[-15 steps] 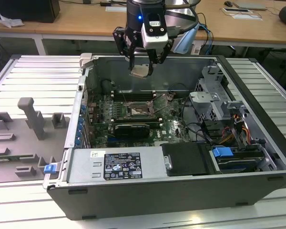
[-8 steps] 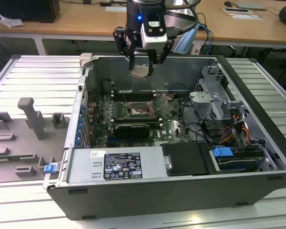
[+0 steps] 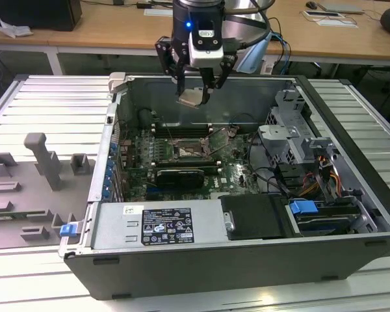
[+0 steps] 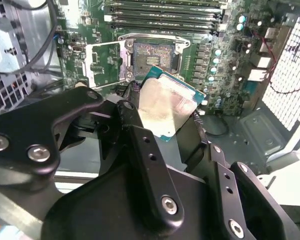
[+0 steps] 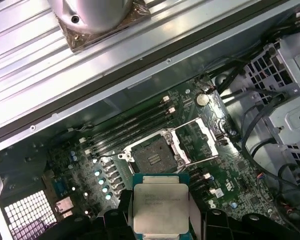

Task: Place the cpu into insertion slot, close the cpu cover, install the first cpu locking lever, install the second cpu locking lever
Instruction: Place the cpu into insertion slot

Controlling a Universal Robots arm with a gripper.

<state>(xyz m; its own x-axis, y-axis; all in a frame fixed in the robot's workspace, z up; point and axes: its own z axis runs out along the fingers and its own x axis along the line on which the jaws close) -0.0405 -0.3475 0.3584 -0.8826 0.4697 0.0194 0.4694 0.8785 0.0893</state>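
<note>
My gripper (image 3: 195,96) hangs above the open computer case (image 3: 351,117), shut on the cpu (image 3: 190,98). In both wrist views the cpu (image 4: 165,107) (image 5: 160,207) is a pale silver square chip on a green base, pinched by its edges between the black fingers (image 4: 135,125). It is held tilted. The insertion slot (image 3: 190,151) (image 4: 154,54) (image 5: 152,157) lies below on the green motherboard, apart from the chip, with its pin field bare. The cpu cover (image 4: 104,62) (image 5: 197,142), a silver frame, is swung open and stands up at an angle beside the socket.
Long memory slots (image 3: 182,130) run behind the socket and a black card (image 3: 179,175) lies in front of it. A drive cage (image 3: 292,140) and cables fill the exterior view's right of the case. The power supply (image 3: 159,224) sits at the front. Grey fixture blocks (image 3: 45,162) stand on the exterior view's left.
</note>
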